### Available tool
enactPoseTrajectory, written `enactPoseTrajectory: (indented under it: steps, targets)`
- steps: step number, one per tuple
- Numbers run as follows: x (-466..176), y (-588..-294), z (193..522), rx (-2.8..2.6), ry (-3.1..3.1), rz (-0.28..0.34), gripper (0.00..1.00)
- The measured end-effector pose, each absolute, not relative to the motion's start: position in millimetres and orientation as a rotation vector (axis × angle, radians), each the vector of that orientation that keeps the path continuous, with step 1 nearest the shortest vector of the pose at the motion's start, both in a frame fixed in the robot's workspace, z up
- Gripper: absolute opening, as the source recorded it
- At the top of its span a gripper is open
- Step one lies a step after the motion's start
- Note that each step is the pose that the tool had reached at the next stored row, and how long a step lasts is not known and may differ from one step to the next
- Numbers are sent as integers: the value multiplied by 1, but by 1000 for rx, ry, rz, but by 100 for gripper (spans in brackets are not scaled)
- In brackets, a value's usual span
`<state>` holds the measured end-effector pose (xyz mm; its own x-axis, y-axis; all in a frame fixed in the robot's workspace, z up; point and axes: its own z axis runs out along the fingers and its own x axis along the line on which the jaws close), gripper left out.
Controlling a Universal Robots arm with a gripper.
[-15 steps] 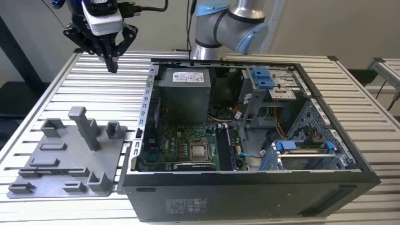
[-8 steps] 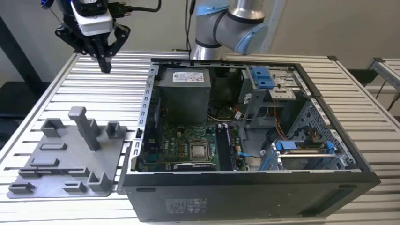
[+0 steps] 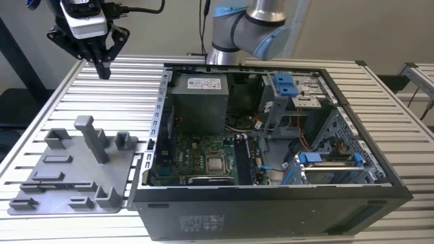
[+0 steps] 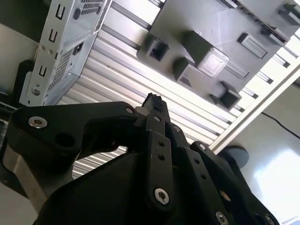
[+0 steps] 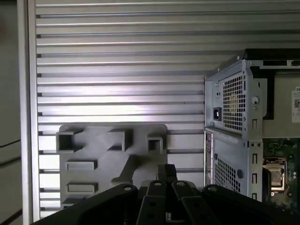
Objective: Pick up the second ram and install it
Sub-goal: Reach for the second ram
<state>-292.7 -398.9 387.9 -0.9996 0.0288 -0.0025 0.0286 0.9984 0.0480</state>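
Gripper (image 3: 103,72) high at the exterior view's far left, above the slatted table (image 3: 135,96), pointing straight down, fingertips (image 4: 153,104) pressed together with nothing pinched between them. Below it, grey holder tray (image 3: 68,178) flat on the slats, one tall post (image 3: 91,140) upright among low blocks. Just beside the tray, open computer case (image 3: 271,216), well apart from the gripper. Inside, power supply (image 3: 198,101) towards the back, processor socket (image 3: 217,163) on the green board. Just right of the socket, thin dark strips on edge in the memory slots; second ram (image 3: 244,160) apparently seated there, hard to tell from its neighbour. Blue drive brackets (image 3: 288,84) farther right.
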Motion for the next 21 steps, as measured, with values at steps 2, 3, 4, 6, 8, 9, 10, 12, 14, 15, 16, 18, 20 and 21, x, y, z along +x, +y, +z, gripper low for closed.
enactPoseTrajectory:
  steps: [2,3,4,6,8,9,10,12,14,15,16,18,20,21]
  targets:
    - [-298,-399,388,39,3137,75,11]
    - [-301,-399,388,36,3137,75,11]
    - [-303,-399,387,33,3137,76,11]
    - [-307,-399,387,29,3138,75,11]
    - [-310,-399,387,26,3138,75,11]
    - [-312,-399,387,24,3138,75,11]
    - [-314,-399,387,23,3138,75,11]
    - [-319,-399,387,19,3138,75,11]
    - [-323,-399,386,15,3138,76,11]
    - [-326,-399,386,14,3138,76,11]
    - [-328,-399,386,12,3138,76,11]
    - [-333,-399,386,10,3138,75,11]
    - [-339,-399,386,7,3138,76,11]
    - [-341,-399,386,6,3138,76,11]
